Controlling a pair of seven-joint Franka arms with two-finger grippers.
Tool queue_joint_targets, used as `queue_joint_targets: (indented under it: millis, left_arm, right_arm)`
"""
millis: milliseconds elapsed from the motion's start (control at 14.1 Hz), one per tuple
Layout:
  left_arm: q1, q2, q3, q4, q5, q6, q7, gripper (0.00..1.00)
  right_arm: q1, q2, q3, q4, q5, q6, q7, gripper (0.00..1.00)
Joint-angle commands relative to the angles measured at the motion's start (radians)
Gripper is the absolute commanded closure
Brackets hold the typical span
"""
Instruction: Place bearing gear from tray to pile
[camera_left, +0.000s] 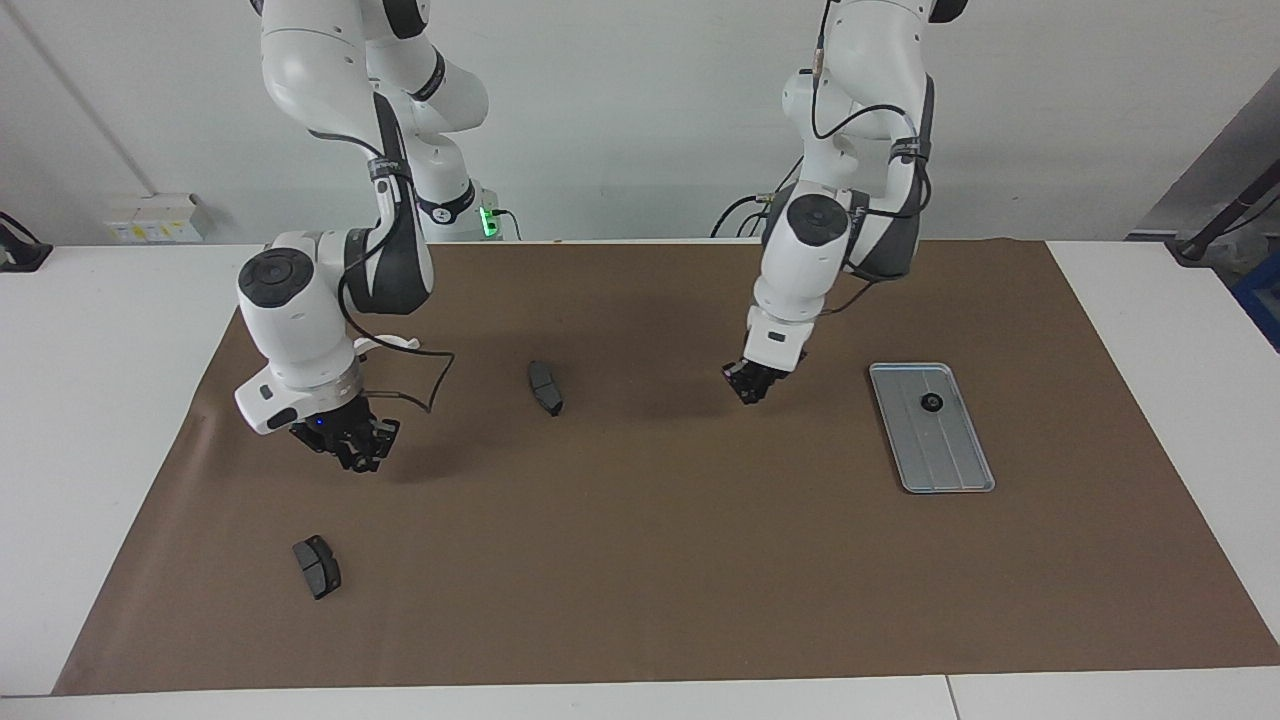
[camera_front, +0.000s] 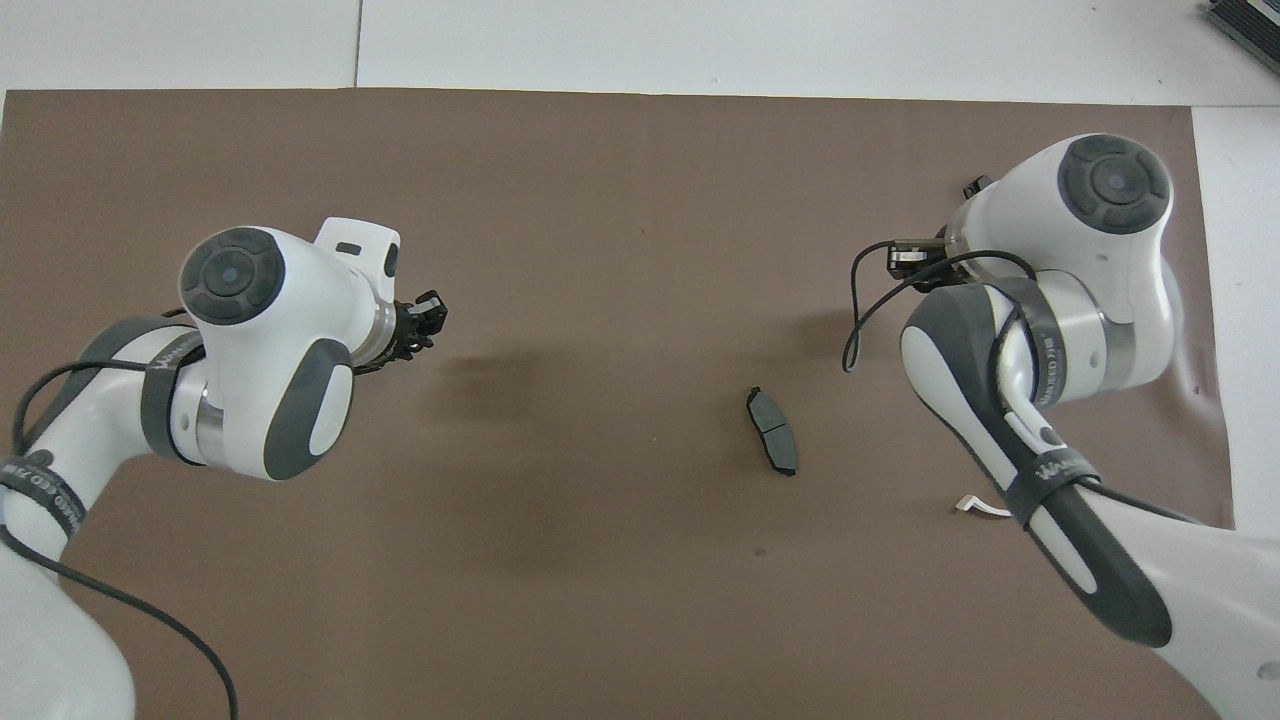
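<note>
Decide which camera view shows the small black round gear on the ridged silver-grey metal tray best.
The facing view: the small black round gear lies in plain sight on the ridged silver-grey metal tray. In the overhead view the left arm covers both, so neither shows.

There was one tray holding one gear. Two brake pads and one white bracket lay apart.

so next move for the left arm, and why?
Probably swing the left gripper across to the tray and lower it over the bearing gear. The gear lies on the tray, ungripped, and that gripper hangs over bare mat beside it. The right gripper waits at the pile's end, near a brake pad.
</note>
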Motion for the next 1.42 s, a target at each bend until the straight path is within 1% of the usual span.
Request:
queue_joint_targets:
  millis: [0,71,212,354,425,495,566,637,708,779,849,991,1132,1203,1345]
  left_arm:
    - [-0.101,0.082,0.018,0.104,0.010,-0.006,-0.009,0.83]
    - [-0.123,0.111,0.018,0.135,0.005,-0.005,-0.010,0.83]
    - [-0.133,0.145,0.015,0.176,0.002,0.006,-0.010,0.82]
    - [-0.146,0.168,0.001,0.182,0.002,0.046,-0.010,0.81]
    - [-0.164,0.173,0.001,0.182,-0.003,0.072,-0.010,0.77]
    - [-0.167,0.174,0.001,0.182,-0.009,0.079,-0.009,0.70]
    - [-0.167,0.174,0.001,0.182,-0.009,0.081,-0.009,0.57]
    - [-0.167,0.174,0.001,0.184,-0.013,0.083,-0.010,0.41]
    - [-0.167,0.174,0.001,0.192,-0.035,0.081,-0.010,0.25]
    - [-0.169,0.174,0.003,0.192,-0.042,0.078,-0.010,0.22]
    - [-0.166,0.174,0.003,0.199,-0.043,0.060,-0.012,0.22]
    - [-0.135,0.168,0.013,0.231,-0.039,-0.014,-0.006,0.22]
    - [-0.030,0.147,0.010,0.238,-0.033,-0.077,0.022,0.22]
    - [0.003,0.129,0.010,0.236,-0.033,-0.098,0.058,0.22]
    - [0.087,0.104,0.010,0.233,-0.033,-0.170,0.159,0.22]
  right_arm:
    - [-0.030,0.023,0.017,-0.036,0.044,0.061,-0.038,1.00]
    - [-0.030,0.043,0.017,-0.036,0.078,0.082,-0.041,1.00]
    - [-0.032,0.068,0.017,-0.038,0.087,0.125,-0.046,1.00]
    - [-0.033,0.081,0.017,-0.038,0.087,0.134,-0.046,1.00]
    - [-0.038,0.085,0.017,-0.039,0.087,0.134,-0.046,0.78]
    - [-0.040,0.085,0.017,-0.039,0.087,0.134,-0.044,0.48]
    - [-0.040,0.086,0.017,-0.039,0.087,0.133,-0.041,0.06]
    - [-0.038,0.083,0.017,-0.038,0.087,0.131,-0.040,0.00]
    - [-0.037,0.071,0.017,-0.033,0.087,0.122,-0.040,0.00]
    - [-0.030,0.057,0.017,-0.029,0.087,0.110,-0.037,0.00]
    - [-0.029,0.031,0.016,-0.027,0.087,0.098,-0.035,0.00]
    - [-0.024,-0.024,0.017,-0.013,0.087,0.037,-0.034,0.00]
    - [-0.021,-0.076,0.022,0.013,0.087,-0.058,-0.030,0.00]
    - [-0.014,-0.095,0.037,0.035,0.087,-0.111,-0.021,0.00]
    - [0.031,-0.124,0.045,0.072,0.087,-0.198,0.058,0.00]
